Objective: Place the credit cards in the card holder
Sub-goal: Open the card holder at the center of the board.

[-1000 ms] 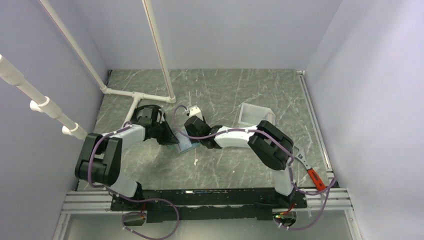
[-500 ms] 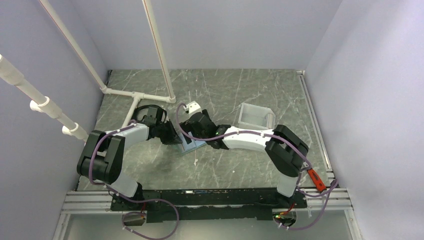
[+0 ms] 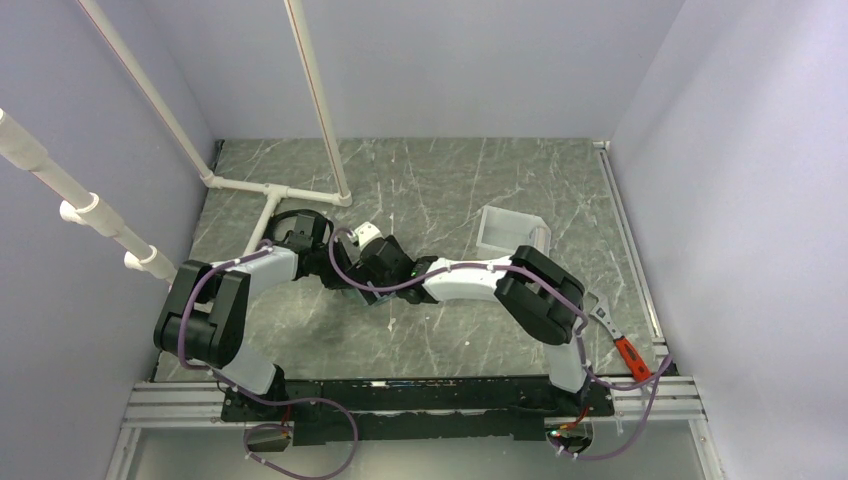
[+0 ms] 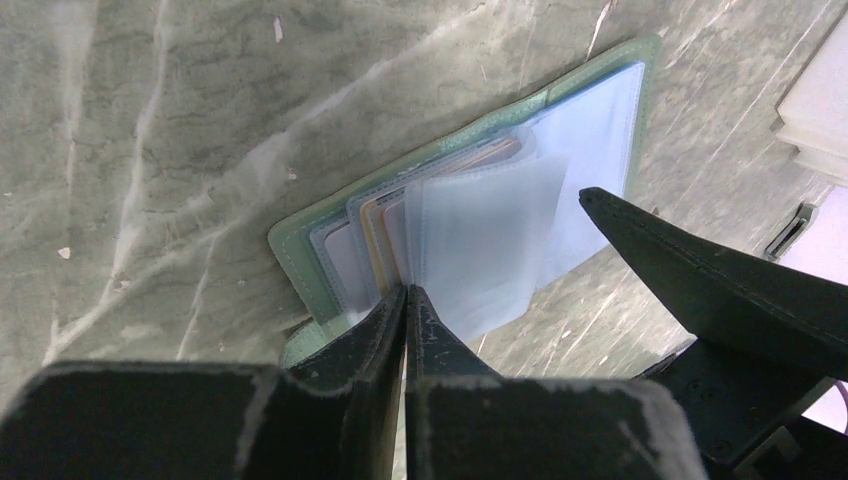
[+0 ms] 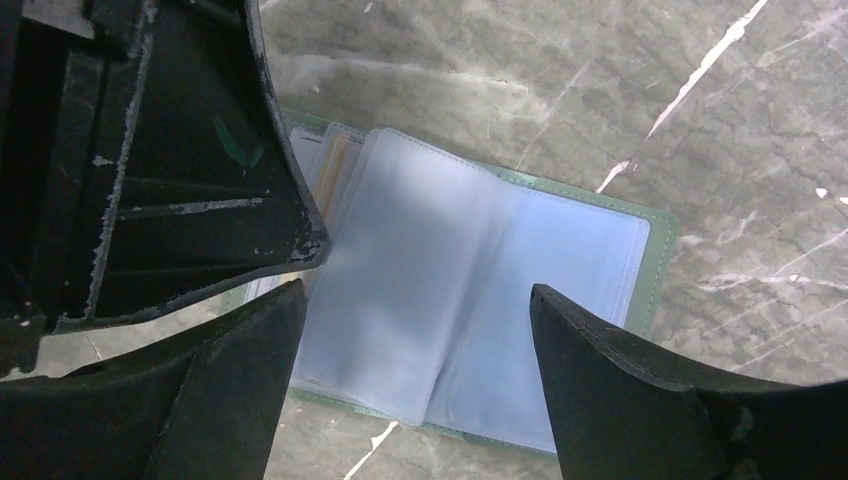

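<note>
Left gripper [image 4: 405,295] is pinched closed on the near edge of the card holder [image 4: 590,130], at its clear sleeves. Right gripper [image 5: 415,295] hangs spread wide over the opened card holder, gripping nothing. The left wrist view shows an orange-yellow card [image 4: 375,235] tucked in a sleeve. From overhead, both arms hide the holder on the table [image 3: 450,190].

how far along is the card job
Done: card holder lies open, an orange card already inside its sleeves. In hand: left gripper pinches a sleeve edge; right gripper hovers open, empty. Left: no loose card visible, so probably just closing it.
</note>
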Robot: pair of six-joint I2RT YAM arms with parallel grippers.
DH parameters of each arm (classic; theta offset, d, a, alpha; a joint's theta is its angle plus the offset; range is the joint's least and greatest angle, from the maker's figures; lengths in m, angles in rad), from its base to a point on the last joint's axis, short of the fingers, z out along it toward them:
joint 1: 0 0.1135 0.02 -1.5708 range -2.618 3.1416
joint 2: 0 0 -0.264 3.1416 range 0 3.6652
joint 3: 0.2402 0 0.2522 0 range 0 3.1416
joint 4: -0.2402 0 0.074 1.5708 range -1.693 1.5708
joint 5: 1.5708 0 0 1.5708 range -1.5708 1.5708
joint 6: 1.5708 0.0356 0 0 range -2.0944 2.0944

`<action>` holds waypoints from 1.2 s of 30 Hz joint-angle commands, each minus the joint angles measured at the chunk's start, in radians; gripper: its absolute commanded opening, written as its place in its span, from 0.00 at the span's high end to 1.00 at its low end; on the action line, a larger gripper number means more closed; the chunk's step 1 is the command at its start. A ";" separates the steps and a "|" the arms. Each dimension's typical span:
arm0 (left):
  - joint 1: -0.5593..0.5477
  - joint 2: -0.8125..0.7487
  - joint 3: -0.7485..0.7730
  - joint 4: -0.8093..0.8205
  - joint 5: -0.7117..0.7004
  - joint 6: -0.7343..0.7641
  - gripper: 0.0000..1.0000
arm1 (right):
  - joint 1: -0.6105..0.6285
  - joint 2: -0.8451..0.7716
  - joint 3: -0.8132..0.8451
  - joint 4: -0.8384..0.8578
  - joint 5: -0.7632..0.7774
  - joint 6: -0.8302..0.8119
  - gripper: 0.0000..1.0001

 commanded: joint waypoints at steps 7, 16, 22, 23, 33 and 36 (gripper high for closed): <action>-0.003 0.013 -0.019 -0.031 -0.078 0.026 0.87 | -0.002 0.042 0.066 -0.104 0.160 0.029 0.33; -0.003 -0.044 0.011 -0.051 -0.030 0.059 0.84 | -0.011 0.039 0.070 -0.124 0.188 0.059 0.52; -0.003 -0.115 0.049 -0.029 0.046 0.050 0.81 | -0.032 0.021 0.045 -0.096 0.130 0.088 0.64; -0.003 -0.118 0.051 -0.010 0.068 0.043 0.82 | -0.036 0.019 0.041 -0.092 0.123 0.090 0.64; -0.007 0.063 0.014 0.196 0.188 -0.052 0.94 | -0.055 -0.004 0.020 -0.073 0.098 0.117 0.64; -0.008 0.119 0.003 0.197 0.159 -0.047 0.98 | -0.057 -0.011 0.020 -0.093 0.134 0.132 0.60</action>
